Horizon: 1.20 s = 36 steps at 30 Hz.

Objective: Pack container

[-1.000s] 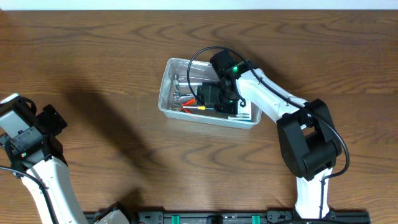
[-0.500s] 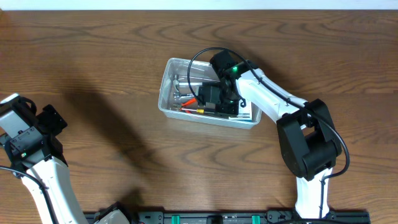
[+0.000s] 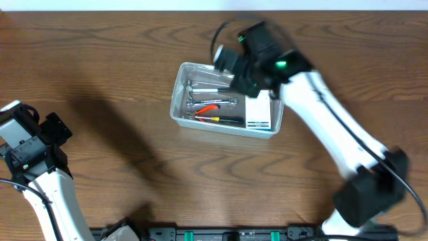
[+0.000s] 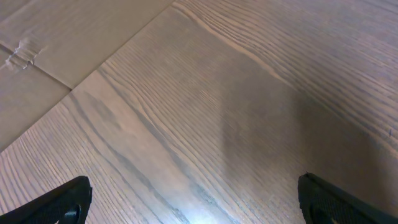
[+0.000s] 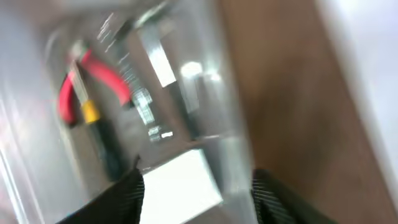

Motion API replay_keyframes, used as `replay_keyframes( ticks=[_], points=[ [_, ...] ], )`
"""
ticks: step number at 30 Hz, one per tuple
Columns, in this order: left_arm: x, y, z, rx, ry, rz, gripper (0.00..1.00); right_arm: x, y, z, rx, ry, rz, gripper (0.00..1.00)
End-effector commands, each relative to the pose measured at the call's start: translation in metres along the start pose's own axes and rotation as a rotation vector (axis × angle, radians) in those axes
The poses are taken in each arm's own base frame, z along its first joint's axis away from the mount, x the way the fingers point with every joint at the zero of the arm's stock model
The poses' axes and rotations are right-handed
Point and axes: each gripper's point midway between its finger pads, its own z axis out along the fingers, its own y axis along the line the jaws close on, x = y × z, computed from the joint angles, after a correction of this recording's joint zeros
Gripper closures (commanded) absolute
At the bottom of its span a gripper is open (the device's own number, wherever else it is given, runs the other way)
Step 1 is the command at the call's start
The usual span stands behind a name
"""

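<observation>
The clear plastic container (image 3: 175,100) stands at the table's middle. In it lie red-handled pliers (image 3: 207,107), a metal wrench, a hammer, a black and yellow screwdriver (image 3: 224,120) and a white box (image 3: 259,110) at its right end. My right gripper (image 3: 235,72), blurred by motion, is above the container's far right corner. In the right wrist view it (image 5: 199,199) is open and empty over the white box (image 5: 177,183) and container wall (image 5: 230,124), with the pliers (image 5: 93,81) beyond. My left gripper (image 4: 196,208) is open and empty over bare wood.
The left arm (image 3: 30,150) rests at the table's far left edge. The left wrist view shows the table's edge and brown taped cardboard (image 4: 56,43) beyond it. The right arm (image 3: 334,127) stretches across the right side of the table.
My right gripper has lifted out of the container and swung up and back to its far right corner, moving fast. The tools inside now show uncovered. The left arm has not moved.
</observation>
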Motion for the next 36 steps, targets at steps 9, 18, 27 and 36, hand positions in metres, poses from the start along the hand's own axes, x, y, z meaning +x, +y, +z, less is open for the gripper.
replay_keyframes(
  ticks=[9, 18, 27, 36],
  points=[
    [-0.002, 0.001, 0.000, -0.001, -0.002, 0.006, 0.02, 0.058, -0.120, -0.174, 0.398, -0.236, 0.795, 0.40],
    [-0.002, 0.001, 0.000, -0.001, -0.002, 0.006, 0.02, 0.096, -0.138, -0.247, 0.553, -0.315, 0.896, 0.01],
    [-0.002, 0.001, 0.000, -0.001, -0.002, 0.006, 0.02, 0.104, -0.124, -0.247, 0.528, -0.268, 0.907, 0.01],
    [-0.002, 0.001, 0.000, -0.001, -0.002, 0.006, 0.02, 0.119, -0.106, -0.237, 0.478, -0.173, 0.927, 0.01]
  ],
)
